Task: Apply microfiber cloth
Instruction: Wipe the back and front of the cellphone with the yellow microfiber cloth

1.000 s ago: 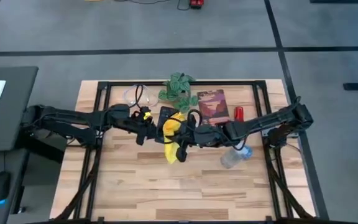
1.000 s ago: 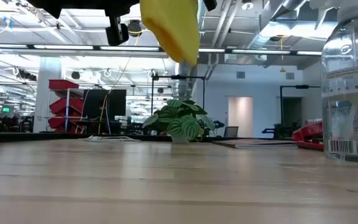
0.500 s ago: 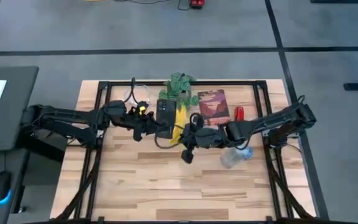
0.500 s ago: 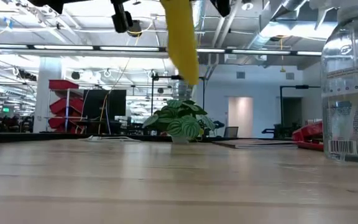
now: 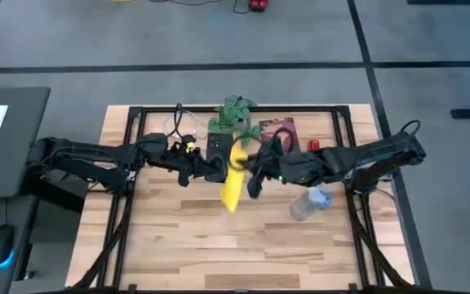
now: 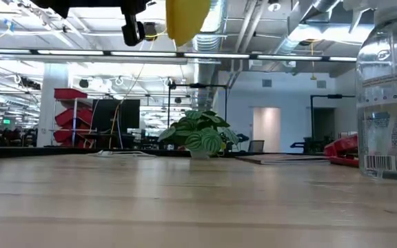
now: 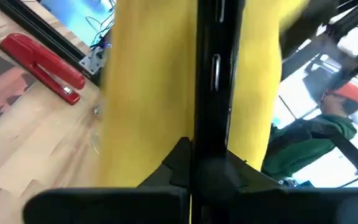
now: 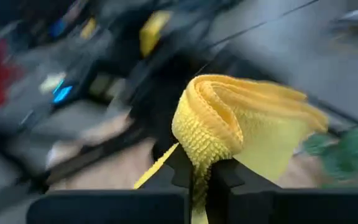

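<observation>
The bright yellow microfiber cloth (image 5: 232, 184) hangs bunched above the table's middle, with my right gripper (image 5: 254, 173) shut on it. Just to its left, my left gripper (image 5: 205, 167) is shut on a black smartphone (image 5: 216, 147), also up in the air. In the left wrist view the smartphone (image 7: 217, 74) shows edge-on, and the cloth (image 7: 148, 93) hangs right behind it. The low view catches only the cloth's lower end (image 6: 185, 17) at the picture's top. My left gripper pinches one end of the smartphone (image 7: 211, 146) between its two fingers, coming level from the table's left. The smartphone stands out past the fingers, edge toward the wrist camera, lifted clear of the table. My right gripper pinches a gathered fold of the cloth (image 8: 199, 146), several layers, between its fingers (image 8: 179, 169), coming from the table's right. The cloth bulges past the fingertips and hangs slack, clear of the table.
A small potted plant (image 5: 236, 114), a dark red booklet (image 5: 277, 137) and a red stapler (image 5: 314, 149) lie along the far side. A clear bottle (image 5: 307, 204) stands to the right, and a clear item (image 5: 178, 124) sits at far left. A person in green (image 7: 309, 140) is beyond the table.
My right gripper has kept the cloth close beside the smartphone, only lifting it slightly. The cloth's hanging end has risen higher above the table. My left gripper has kept the smartphone nearly in place.
</observation>
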Controlling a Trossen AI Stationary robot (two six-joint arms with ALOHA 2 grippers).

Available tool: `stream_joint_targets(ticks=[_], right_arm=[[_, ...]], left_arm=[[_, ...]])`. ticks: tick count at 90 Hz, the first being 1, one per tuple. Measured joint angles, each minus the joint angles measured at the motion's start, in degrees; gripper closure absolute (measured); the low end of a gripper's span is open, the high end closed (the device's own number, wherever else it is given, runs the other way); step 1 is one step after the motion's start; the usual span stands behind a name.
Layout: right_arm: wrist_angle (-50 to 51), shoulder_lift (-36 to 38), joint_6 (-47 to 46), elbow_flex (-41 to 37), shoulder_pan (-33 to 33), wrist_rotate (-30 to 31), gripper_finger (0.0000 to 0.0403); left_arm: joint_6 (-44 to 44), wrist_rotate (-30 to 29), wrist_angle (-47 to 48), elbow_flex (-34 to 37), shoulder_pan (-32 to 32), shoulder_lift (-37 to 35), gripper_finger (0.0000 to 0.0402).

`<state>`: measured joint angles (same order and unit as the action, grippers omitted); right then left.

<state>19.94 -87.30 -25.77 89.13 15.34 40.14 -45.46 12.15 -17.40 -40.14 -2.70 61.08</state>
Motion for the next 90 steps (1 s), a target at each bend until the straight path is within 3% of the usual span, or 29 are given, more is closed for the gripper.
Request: stream_joint_targets(ticks=[7,29,55,77,90], right_arm=[[-2.17,-0.85,3.33,0.08,-0.45,-0.41,0.0403],[-2.11,-7.45,6.18,0.13,-2.8,-11.4,0.0403],[-5.59,-10.35,4.78,0.21,-1.56,-11.57,0.0403],[4.38,-8.11,2.88,0.15,-1.45,-12.46,0.0403],[2.58,-7.33,4.71,-0.06,-2.45,-10.36,0.0403]], left_arm=[[-0.58,-0.41,-0.02,0.0,0.02,0.0,0.0398],[-0.3,-1.15,0.69,-1.23,0.0,0.06,0.0398],[1.3,-0.52,2.03,-2.75,0.04,0.15,0.0398],[1.7,-1.8,2.39,-2.97,-0.02,0.22,0.0398],[2.02,-2.02,2.45,-3.01,-0.07,0.07,0.0398]])
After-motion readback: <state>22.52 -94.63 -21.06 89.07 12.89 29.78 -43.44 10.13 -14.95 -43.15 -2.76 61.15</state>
